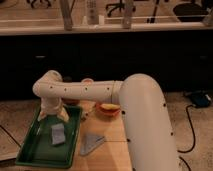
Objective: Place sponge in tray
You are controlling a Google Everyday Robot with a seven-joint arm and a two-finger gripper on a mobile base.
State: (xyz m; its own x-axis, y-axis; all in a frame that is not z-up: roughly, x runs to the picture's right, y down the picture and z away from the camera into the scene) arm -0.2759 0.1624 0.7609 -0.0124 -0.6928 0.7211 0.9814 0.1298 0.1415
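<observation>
Fingers (pixel 64 117) of gripper (pixel 53 119) spread over tray (pixel 36 147), sponge (pixel 58 134) lengthwise inside

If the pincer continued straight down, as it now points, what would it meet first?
Probably the sponge, lying in the tray just below the pincer; depth is unclear, so it might touch the tray floor beside it.

Gripper (pixel 53 115) over the far end of the tray (pixel 36 144), which we log as covering the far rim | orange-red bowl (pixel 106 108): right side hidden behind arm (pixel 145 115) | arm: base cut off at the bottom edge
</observation>
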